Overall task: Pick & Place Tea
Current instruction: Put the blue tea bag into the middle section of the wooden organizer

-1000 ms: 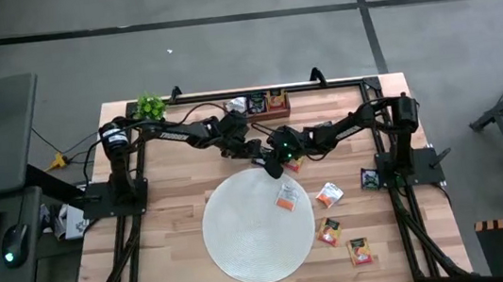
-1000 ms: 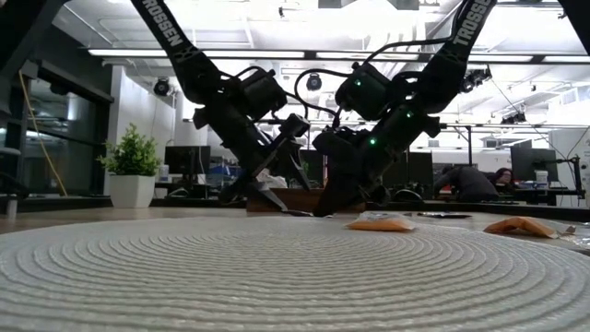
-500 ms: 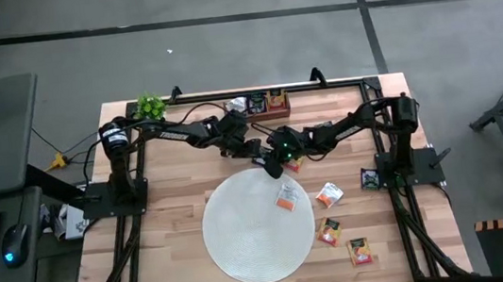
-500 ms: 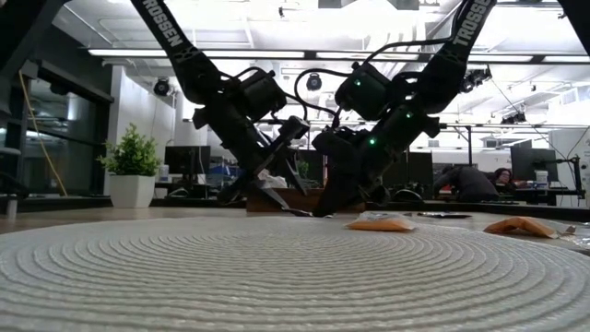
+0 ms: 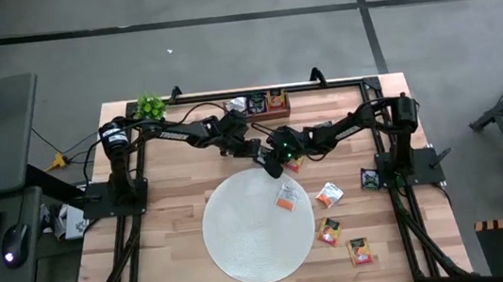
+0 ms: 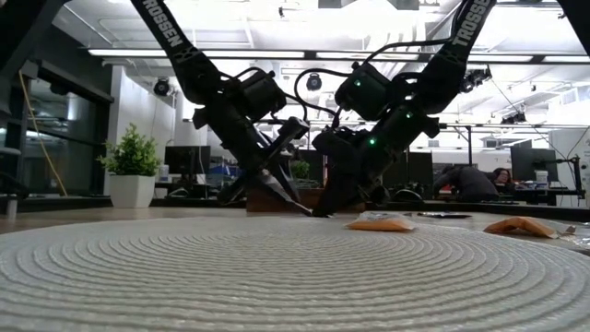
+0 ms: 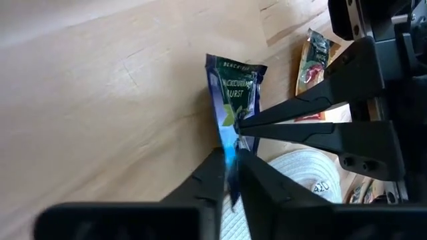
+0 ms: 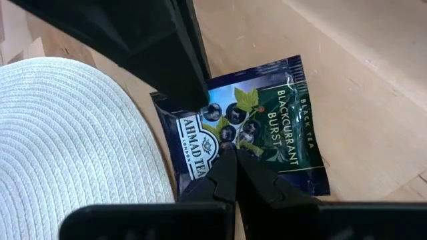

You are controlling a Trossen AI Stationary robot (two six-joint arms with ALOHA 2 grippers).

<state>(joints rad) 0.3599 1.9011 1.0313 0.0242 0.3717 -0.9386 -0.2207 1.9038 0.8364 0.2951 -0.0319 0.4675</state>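
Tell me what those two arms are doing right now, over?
Left gripper and right gripper both shut on one dark blackcurrant tea sachet, at the white mat's far edge. Other sachets lie loose nearby. Nothing in the way.

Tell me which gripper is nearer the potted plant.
Left, narrowly. The left gripper is shut on the black sachet by the mat's far edge, on the plant's side. The right gripper pinches the same sachet from the opposite side.
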